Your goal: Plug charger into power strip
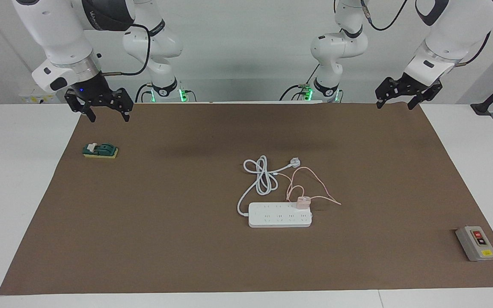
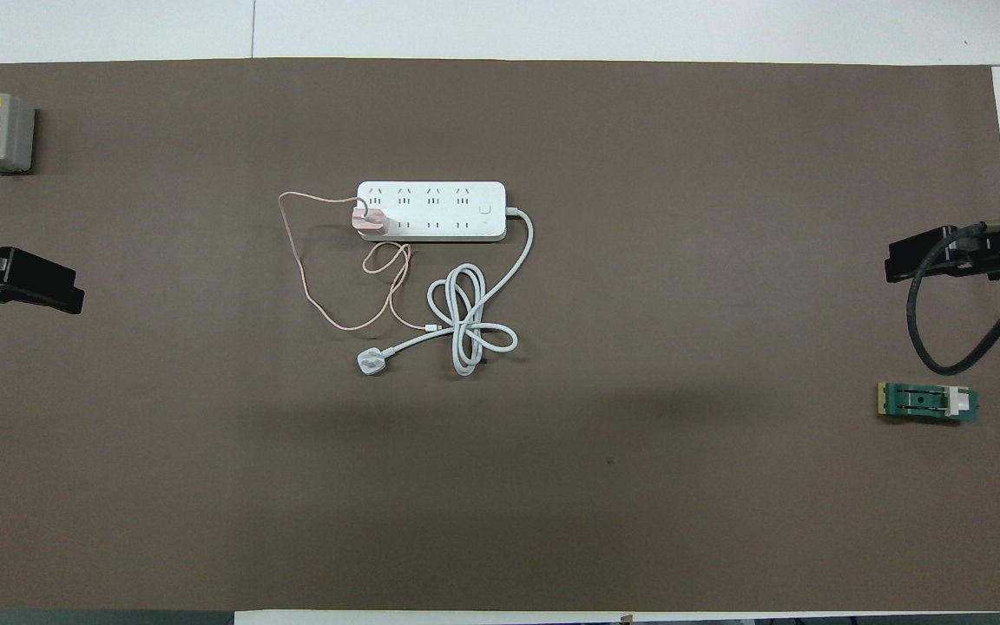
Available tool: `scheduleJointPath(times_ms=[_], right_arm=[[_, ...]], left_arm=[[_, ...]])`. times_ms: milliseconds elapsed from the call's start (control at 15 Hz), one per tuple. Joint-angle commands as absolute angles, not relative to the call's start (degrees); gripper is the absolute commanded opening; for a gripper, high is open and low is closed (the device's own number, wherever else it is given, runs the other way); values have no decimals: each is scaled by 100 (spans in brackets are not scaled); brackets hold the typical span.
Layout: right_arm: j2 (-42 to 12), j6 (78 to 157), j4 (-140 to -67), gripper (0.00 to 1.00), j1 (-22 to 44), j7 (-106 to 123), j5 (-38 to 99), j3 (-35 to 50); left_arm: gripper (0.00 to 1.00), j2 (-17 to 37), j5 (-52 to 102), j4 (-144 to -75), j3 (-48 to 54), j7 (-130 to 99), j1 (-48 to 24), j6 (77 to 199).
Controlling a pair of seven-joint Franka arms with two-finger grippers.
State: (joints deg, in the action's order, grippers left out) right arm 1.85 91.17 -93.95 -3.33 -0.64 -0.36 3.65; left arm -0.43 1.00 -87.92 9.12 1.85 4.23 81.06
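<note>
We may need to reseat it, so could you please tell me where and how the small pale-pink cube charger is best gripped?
Probably from straight above, fingers closing on two opposite flat side faces of the small pale-pink cube charger. It stands upright on the long white power strip at its left-arm end, and its thin pink cable trails toward the robots, so avoid that face.

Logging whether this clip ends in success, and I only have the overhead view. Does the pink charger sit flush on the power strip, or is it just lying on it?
Observer: In the facing view the charger stands upright on the power strip, with no gap under it that I can make out.
Operator: Are the arms clear of it?
Observer: Yes. The left gripper hangs in the air over the mat at its own end, fingers open and empty.
Operator: And the right?
Observer: The right gripper hangs over the mat at its own end, open, well above the green block.
</note>
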Motion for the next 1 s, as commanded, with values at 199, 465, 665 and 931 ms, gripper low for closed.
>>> scheduleJointPath(times_ms=[199, 465, 665, 931], right_arm=[[281, 9149, -9492, 100, -396, -123, 62, 396], [281, 9149, -9492, 100, -404, -123, 62, 396], [281, 9149, -9492, 100, -404, -114, 62, 396], [281, 9149, -9492, 100, -404, -123, 62, 396]], left_arm=[[100, -141, 53, -9035, 914, 114, 369, 8306], [100, -123, 53, -9166, 914, 114, 360, 8559], [100, -149, 53, -9237, 914, 114, 369, 8561], [100, -149, 53, -9229, 914, 114, 360, 8596]])
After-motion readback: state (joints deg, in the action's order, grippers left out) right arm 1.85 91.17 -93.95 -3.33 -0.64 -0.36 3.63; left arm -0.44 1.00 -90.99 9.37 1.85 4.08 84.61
